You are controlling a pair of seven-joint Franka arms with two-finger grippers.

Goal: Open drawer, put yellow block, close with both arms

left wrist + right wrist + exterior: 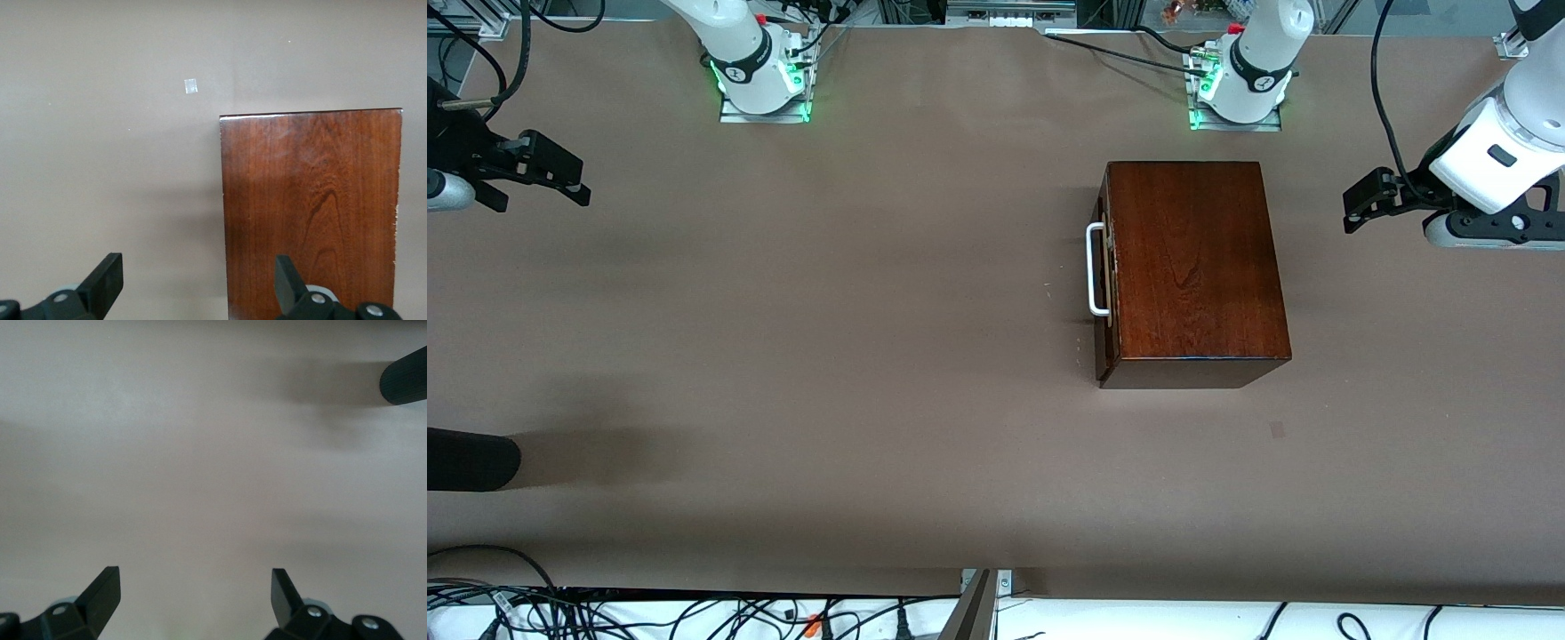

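A glossy reddish-brown wooden box (1192, 267) stands on the table near the left arm's base. Its drawer (1106, 267) is pushed in, and the white bar handle (1096, 269) faces the right arm's end of the table. The yellow block is out of view. My left gripper (1398, 206) hangs open in the air beside the box, toward the left arm's end. In the left wrist view the left gripper (199, 280) holds nothing and the box top (313, 200) lies below. My right gripper (543, 200) hangs open and empty over bare table (195, 593) at the right arm's end.
A dark rounded object (471, 458) pokes in at the right arm's end, nearer the front camera, and shows in the right wrist view (405, 383). A small tape mark (1278, 429) lies on the brown table nearer the camera than the box. Cables (694, 613) run along the near edge.
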